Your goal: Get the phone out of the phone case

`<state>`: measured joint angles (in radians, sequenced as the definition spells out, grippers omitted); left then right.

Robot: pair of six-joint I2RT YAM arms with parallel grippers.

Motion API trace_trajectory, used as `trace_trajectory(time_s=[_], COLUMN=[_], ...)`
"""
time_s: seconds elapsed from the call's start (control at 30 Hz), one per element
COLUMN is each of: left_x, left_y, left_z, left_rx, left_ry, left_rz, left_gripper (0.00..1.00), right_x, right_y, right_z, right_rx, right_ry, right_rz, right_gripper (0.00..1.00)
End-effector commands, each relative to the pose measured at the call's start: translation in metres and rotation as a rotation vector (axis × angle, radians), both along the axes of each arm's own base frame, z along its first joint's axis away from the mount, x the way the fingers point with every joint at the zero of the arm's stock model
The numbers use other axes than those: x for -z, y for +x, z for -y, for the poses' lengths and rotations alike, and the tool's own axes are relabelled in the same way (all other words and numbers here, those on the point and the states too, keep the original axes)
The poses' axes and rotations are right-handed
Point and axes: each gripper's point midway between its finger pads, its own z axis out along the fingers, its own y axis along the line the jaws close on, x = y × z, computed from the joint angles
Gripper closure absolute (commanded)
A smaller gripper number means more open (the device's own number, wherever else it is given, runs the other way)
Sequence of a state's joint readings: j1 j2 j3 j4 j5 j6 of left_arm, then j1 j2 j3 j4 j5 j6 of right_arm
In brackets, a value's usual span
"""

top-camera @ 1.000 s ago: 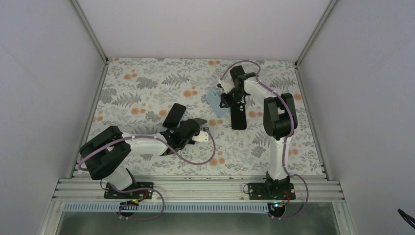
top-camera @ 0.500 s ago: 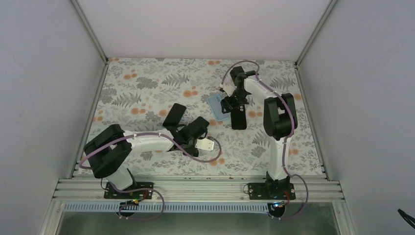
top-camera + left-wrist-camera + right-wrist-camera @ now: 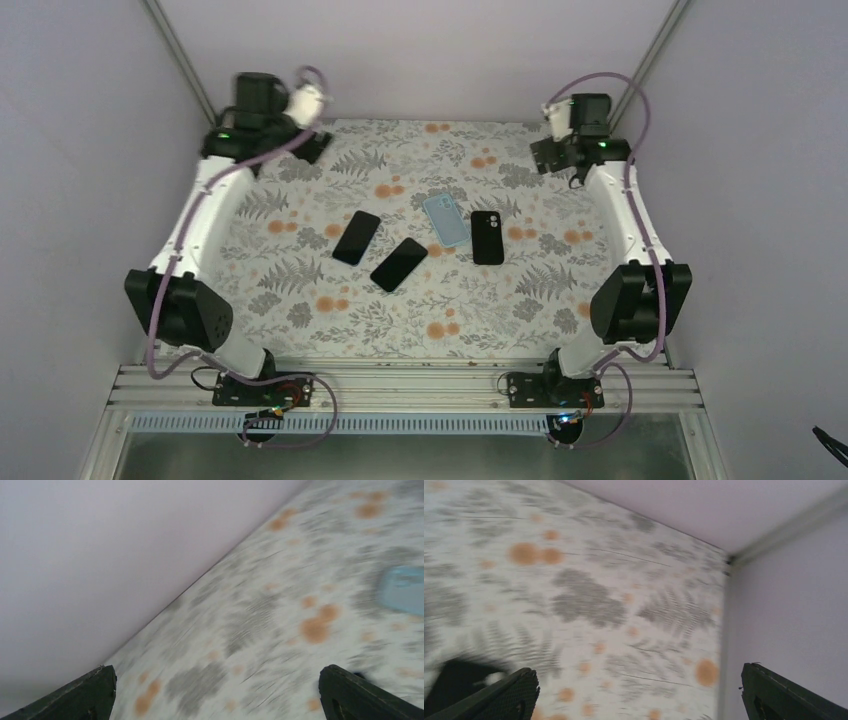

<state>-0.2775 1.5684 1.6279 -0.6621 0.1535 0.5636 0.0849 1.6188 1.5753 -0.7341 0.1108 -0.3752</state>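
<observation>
The left gripper hung high over the far left corner of the table, and its wrist camera showed the two dark fingers at opposite edges of the picture, spread wide with nothing between them. The right gripper sat over the far right corner in the same way, its fingers also far apart and holding nothing. Both wrist pictures were smeared, so little detail could be read in them. From above, four flat things lay in a loose row across the middle of the flowered table, well away from both grippers. A black phone lay at the left, tilted. A second black phone lay just beside it, nearer the arm bases and tilted the same way. The light blue phone case lay flat right of these, and a black slab lay upright in the picture just beside the case's right edge (whether a phone face down or another case, I could not tell). Nor could I tell whether the blue case had anything inside it. The left wrist picture caught a blurred corner of the case at its right edge.
</observation>
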Motion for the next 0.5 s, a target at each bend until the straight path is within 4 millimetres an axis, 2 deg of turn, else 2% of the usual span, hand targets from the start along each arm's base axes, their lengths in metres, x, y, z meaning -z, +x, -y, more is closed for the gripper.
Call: trace_trajectory(time_s=[0.0, 0.07, 0.13, 0.3, 0.47], left_x=[0.005, 0.001, 0.004, 0.017, 0.006], left_y=[0.002, -0.001, -0.005, -0.017, -0.020], left_z=[-0.100, -0.134, -0.154, -0.167, -0.167], left_rx=[-0.242, -0.311, -0.351, -0.383, -0.377], left_ry=[-0.165, -0.218, -0.245, -0.263, -0.277], left_rz=[-0.117, -0.092, -0.082, -0.098, -0.072], left_gripper=[0.00, 0.00, 0.00, 0.00, 0.00], right_x=[0.014, 0.017, 0.024, 0.037, 0.048], right_y=[0.011, 0.009, 0.005, -0.001, -0.004], right_z=[0.049, 0.046, 0.045, 0.044, 0.039], right_rx=[0.152, 0.134, 0.132, 0.151, 0.132], right_ry=[-0.038, -0.023, -0.012, 0.026, 0.040], right_rz=[0.028, 0.064, 0.073, 0.068, 0.061], right_gripper=[0.00, 0.00, 0.00, 0.00, 0.00])
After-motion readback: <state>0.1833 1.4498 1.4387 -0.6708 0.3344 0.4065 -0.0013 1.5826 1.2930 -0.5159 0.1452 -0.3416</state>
